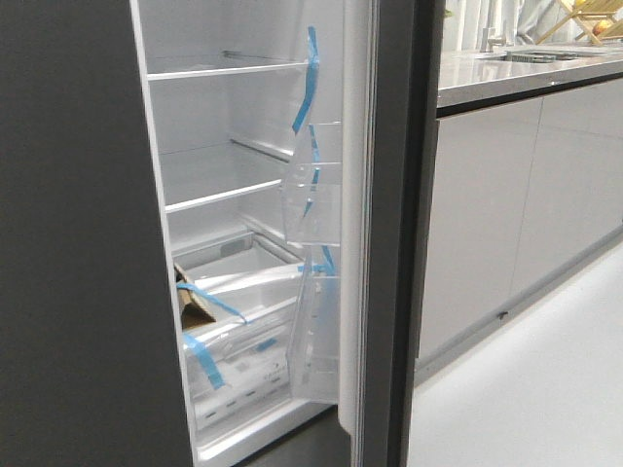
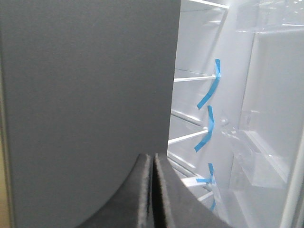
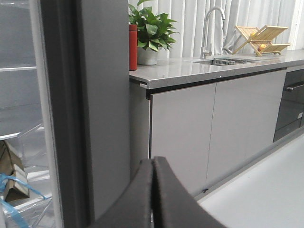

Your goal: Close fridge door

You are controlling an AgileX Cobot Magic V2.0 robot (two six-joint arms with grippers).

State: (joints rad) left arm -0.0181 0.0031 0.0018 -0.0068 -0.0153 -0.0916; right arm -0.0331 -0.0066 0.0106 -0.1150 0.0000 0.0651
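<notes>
The fridge door (image 1: pixel 404 243) stands open, edge-on in the front view, dark grey outside with a white gasket and clear bins (image 1: pixel 313 209) with blue tape inside. My right gripper (image 3: pixel 153 164) is shut and empty, close to the door's dark outer face (image 3: pixel 104 104). My left gripper (image 2: pixel 153 159) is shut and empty, in front of the edge of the other dark grey panel (image 2: pixel 85 104). The door's white lining and bins (image 2: pixel 266 156) show beyond it. Neither gripper shows in the front view.
The other dark panel (image 1: pixel 68 243) fills the left. Inside the fridge are shelves (image 1: pixel 229 68) and taped drawers (image 1: pixel 238 336). Right of the door run glossy grey cabinets (image 3: pixel 213 128) under a counter (image 3: pixel 209 66) with a plant (image 3: pixel 149 31), a red cylinder (image 3: pixel 132 46), a tap (image 3: pixel 209 28) and a wooden rack (image 3: pixel 263 38). The floor (image 1: pixel 545 389) is pale.
</notes>
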